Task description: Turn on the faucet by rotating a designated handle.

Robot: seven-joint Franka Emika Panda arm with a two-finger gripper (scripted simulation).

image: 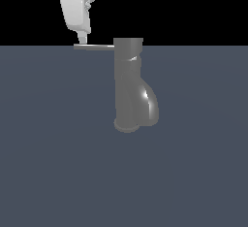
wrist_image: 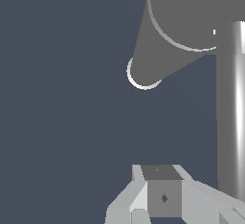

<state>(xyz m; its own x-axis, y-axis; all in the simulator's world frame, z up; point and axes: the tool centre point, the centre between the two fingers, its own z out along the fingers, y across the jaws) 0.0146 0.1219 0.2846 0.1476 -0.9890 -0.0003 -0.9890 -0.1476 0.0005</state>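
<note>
The faucet [image: 129, 83] is a glossy dark grey upright cylinder with a bulging spout low on the exterior view's right and a round base. Its handle [image: 94, 47], a thin light-grey rod, sticks out level from the top toward the exterior view's left. My white gripper [image: 83, 40] comes down from above, and its narrow tip meets the rod's outer end. In the wrist view the faucet [wrist_image: 182, 22] is seen from above. There the handle [wrist_image: 232, 108] runs alongside my gripper [wrist_image: 162, 189], not between its fingers. The fingers are shut together on nothing.
The faucet stands on a flat dark blue-grey floor [image: 53, 163] that fills the lower part of the exterior view. Nothing else shows around it, and the background above the floor is black.
</note>
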